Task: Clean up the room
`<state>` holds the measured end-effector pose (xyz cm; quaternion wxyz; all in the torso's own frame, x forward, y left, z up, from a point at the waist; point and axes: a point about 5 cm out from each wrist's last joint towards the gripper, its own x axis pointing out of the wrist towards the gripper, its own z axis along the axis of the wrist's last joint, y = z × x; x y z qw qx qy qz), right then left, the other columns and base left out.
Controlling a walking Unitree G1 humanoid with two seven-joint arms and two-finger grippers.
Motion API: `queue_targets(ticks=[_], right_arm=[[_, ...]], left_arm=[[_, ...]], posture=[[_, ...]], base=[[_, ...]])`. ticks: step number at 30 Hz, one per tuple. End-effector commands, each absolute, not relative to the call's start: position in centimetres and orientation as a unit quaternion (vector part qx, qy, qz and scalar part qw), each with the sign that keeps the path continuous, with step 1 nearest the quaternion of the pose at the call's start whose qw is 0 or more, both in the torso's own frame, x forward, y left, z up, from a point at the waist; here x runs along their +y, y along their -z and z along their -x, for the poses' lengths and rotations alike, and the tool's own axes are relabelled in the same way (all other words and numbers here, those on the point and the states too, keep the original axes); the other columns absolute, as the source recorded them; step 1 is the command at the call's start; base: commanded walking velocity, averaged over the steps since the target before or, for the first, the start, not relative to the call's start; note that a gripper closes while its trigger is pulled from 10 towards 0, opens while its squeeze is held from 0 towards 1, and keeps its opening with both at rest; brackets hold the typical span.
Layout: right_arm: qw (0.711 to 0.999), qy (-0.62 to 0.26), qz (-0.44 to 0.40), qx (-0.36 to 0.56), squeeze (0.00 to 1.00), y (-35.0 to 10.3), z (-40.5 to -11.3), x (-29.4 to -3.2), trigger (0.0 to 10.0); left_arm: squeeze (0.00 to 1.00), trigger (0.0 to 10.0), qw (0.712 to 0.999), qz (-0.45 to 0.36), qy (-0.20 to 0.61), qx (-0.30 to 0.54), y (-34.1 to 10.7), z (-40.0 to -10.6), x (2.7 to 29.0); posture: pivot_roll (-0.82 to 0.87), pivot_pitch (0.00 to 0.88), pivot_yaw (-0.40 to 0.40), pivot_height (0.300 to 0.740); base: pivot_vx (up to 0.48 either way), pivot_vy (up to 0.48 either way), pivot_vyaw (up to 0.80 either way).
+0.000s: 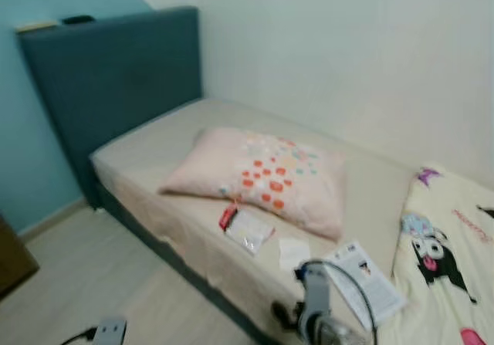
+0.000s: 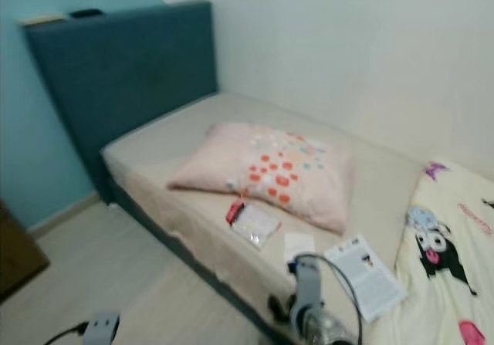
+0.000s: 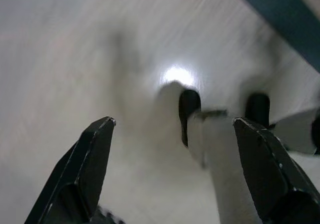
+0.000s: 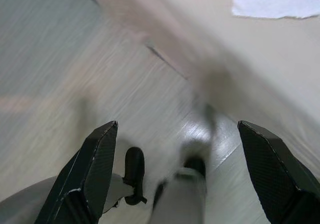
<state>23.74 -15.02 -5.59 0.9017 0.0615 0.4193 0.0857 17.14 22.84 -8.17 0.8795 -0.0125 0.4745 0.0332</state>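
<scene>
Booklet [image 1: 369,282], plastic packet [image 1: 248,230], pillow [image 1: 262,177], bed [image 1: 154,148]

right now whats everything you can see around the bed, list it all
pink pillow with orange and teal squares: 1, on the mattress near the head end
clear plastic packet with red header: 1, on the mattress just in front of the pillow
small white paper slip: 1, near the bed edge, beside the packet
white printed leaflet: 1, at the bed edge beside the blanket
cream cartoon-print blanket: 1, at the foot end
beige mattress: 1, on a dark blue base
dark teal padded headboard: 1, against the light blue wall
pale wood floor: beside the bed
left gripper: open, over the floor
right gripper: open, over the floor by the bed edge
</scene>
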Motion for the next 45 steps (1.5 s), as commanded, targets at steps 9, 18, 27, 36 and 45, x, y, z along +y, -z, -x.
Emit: queue_targets(ticks=[9,18,27,36,45], right_arm=[[0.9,-0.075,-0.055,0.426,0.0,5.6,-23.7,-15.7,10.0],[0.902,-0.07,-0.057,0.422,0.0,5.5,-24.0,-15.7,10.0],[0.907,-0.058,-0.07,0.41,0.0,4.9,-24.7,-15.8,10.0],[0.941,-0.035,-0.069,0.33,0.0,1.2,-29.1,-17.1,10.0],[0.957,-0.049,-0.058,0.28,0.0,-1.9,-32.1,-16.9,10.0]], left_arm=[[0.0,10.0,0.882,0.014,-0.035,0.47,8.1,-17.4,22.6],[0.0,10.0,0.885,0.012,-0.043,0.463,7.8,-17.8,23.0],[0.0,10.0,0.895,0.015,-0.06,0.443,7.3,-18.6,23.6],[0.0,10.0,0.955,0.011,-0.039,0.294,2.1,-26.3,22.8],[0.0,10.0,0.971,-0.061,-0.014,0.229,-0.6,-29.4,21.5]], posture=[[-0.1,0.0,0.004,0.74],[-0.09,0.0,0.009,0.74],[-0.09,0.0,0.014,0.74],[-0.08,0.0,0.008,0.74],[-0.09,0.0,0.005,0.705]], base=[[0.28,0.0,-0.75],[0.0,0.0,-0.75],[0.0,0.0,-0.75],[0.0,0.0,-0.32],[0.0,0.0,0.0]])
